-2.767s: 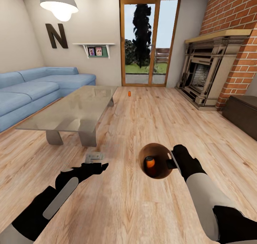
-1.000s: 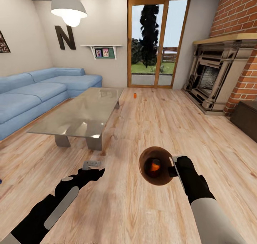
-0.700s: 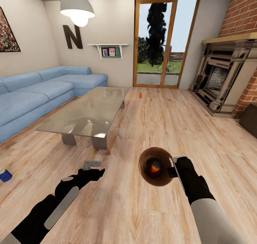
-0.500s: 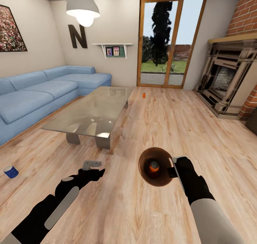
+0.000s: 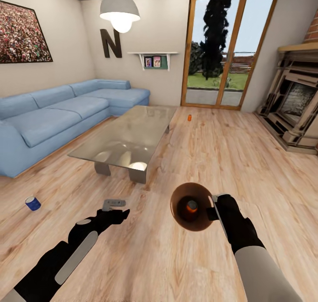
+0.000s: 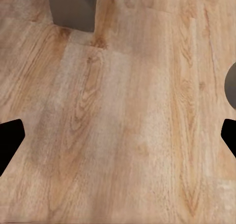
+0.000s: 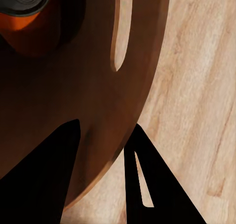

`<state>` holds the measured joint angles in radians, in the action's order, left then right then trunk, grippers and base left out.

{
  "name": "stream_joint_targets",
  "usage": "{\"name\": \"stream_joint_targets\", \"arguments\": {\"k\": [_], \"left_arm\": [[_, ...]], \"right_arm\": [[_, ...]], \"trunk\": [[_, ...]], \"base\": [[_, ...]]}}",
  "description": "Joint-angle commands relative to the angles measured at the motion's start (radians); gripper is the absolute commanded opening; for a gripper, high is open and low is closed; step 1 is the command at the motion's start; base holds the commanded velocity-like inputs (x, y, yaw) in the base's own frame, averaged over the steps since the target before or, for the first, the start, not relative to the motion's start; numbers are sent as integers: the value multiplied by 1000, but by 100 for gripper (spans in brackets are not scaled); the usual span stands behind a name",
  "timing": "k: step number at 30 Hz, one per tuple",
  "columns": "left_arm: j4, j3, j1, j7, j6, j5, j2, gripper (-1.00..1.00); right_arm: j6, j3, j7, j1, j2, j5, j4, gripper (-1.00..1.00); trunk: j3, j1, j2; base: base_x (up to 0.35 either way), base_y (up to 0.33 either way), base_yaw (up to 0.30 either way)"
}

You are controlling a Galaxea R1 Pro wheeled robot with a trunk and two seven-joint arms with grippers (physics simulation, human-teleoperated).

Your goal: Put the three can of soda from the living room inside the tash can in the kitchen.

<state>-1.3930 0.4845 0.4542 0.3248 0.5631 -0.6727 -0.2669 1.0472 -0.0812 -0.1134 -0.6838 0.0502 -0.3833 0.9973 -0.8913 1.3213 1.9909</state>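
In the head view my right gripper (image 5: 215,208) is shut on the rim of the copper-brown tash can (image 5: 181,216), holding it above the wood floor. An orange can of soda (image 5: 191,205) stands inside the bin. The right wrist view shows my right gripper (image 7: 105,128) with its fingers astride the bin wall (image 7: 88,86), and the orange can (image 7: 22,25) deeper inside. A dark blue can (image 5: 32,203) lies on the floor at the left. Another orange can (image 5: 189,117) stands far off near the glass doors. My left gripper (image 5: 115,207) (image 6: 120,130) hangs open over bare planks.
A glass-topped low table (image 5: 128,136) stands ahead on the left, one grey leg (image 6: 71,8) close to my left hand. A long blue sofa (image 5: 57,116) runs along the left wall. Wood-framed glass doors (image 5: 225,50) are at the back, a fireplace (image 5: 296,112) at the right.
The camera has turned left, so the room has slid right in the picture. The blue can has come into view at the left. Both arms keep their pose, with the bin still held.
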Motion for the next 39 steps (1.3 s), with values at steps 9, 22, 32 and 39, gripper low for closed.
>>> {"name": "stream_joint_targets", "arguments": {"k": [9, 22, 32, 39], "left_arm": [[-1, -2, -2, 0, -2, -1, -1, 100], [-47, -346, -77, 88, -4, -6, -35, 100], [-57, -435, -99, 102, -9, 0, -33, 100], [-50, -432, -101, 105, -10, 2, -28, 100]], "right_arm": [[0, 0, -2, 0, 0, 6, 0, -100], [0, -2, -2, 0, -1, 6, 0, -100], [0, 0, 0, 0, 2, 6, -2, -100], [0, 4, 2, 6, 30, 2, -15, -100]], "trunk": [[19, -35, -63], [46, -85, -154], [66, -123, -224], [81, -150, -273]], "base": [[0, 0, 183], [0, 0, 183], [0, 0, 183], [0, 0, 183]]}}
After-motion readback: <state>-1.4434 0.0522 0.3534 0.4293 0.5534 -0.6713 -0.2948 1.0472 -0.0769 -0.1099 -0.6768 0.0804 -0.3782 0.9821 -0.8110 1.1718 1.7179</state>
